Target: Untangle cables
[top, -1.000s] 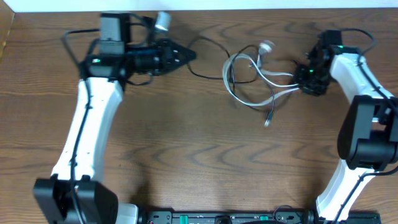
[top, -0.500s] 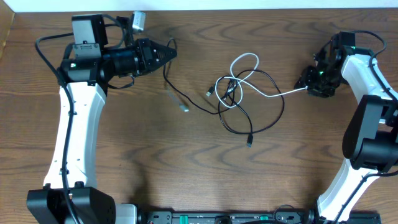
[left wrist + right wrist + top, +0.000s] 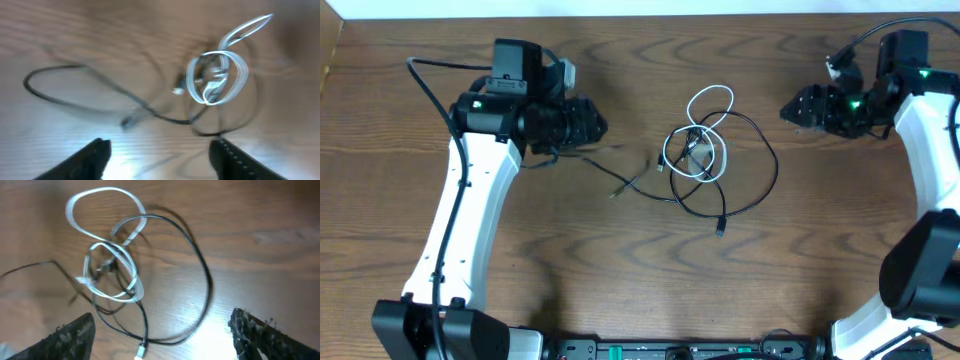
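— What is the left hand (image 3: 594, 126) doing?
— Released. In its wrist view the fingers (image 3: 95, 152) stand wide apart over the wood with nothing between them.

— And the right hand (image 3: 792, 108)?
— Also released, fingers spread and empty. It hangs over the far right of the worktop (image 3: 620, 285), pointing toward the middle.

— So where are the cables?
— All lying loose on the worktop between the two hands, touched by neither. The white cable (image 3: 134, 280) is coiled in a small bundle, with one open loop reaching toward the far edge.

— And the black cable (image 3: 776, 165)?
— It swings out in a wide arc on the right side of the white coil, passes through it, and ends in a small plug (image 3: 722, 229) on the near side.

— Anything toward the left arm?
— A thin black strand (image 3: 642, 185) trails out of the knot toward the left hand and runs on beneath it. Whether it belongs to the same cord I cannot tell. White and black cross each other at the bundle.
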Robot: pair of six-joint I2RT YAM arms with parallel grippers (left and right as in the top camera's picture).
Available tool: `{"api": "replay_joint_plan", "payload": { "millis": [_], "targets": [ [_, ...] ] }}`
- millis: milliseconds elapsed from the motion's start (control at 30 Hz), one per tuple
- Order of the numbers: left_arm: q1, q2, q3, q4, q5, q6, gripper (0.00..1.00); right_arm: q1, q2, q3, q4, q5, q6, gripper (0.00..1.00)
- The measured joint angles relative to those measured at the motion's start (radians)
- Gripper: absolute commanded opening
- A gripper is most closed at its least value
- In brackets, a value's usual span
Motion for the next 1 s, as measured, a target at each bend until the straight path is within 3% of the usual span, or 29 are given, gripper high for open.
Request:
{"api": "replay_joint_plan", "payload": {
  "millis": [100, 333, 633, 833, 1000],
  "targets": [
    [-0.008, 0.000, 0.000, -0.032, -0.101, 0.015, 0.93, 0.022, 0.008, 0.000, -0.041, 0.145, 0.059, 0.97],
    [-0.095, 0.023, 0.000, 0.011, -0.098, 0.094, 0.86, 0.047, 0.010, 0.000, -0.045, 0.264, 0.094, 0.95],
    [-0.266, 0.226, 0.000, 0.285, -0.087, 0.075, 0.84, 0.048, 0.010, 0.000, -0.044, 0.280, 0.098, 0.93],
    [-0.345, 0.397, -0.001, 0.519, -0.083, 0.227, 0.84, 0.057, 0.010, 0.000, -0.044, 0.281, 0.098, 0.92],
    [-0.363, 0.454, -0.001, 0.703, -0.084, 0.258, 0.84, 0.069, 0.010, 0.000, -0.042, 0.282, 0.098, 0.91]
  ]
}}
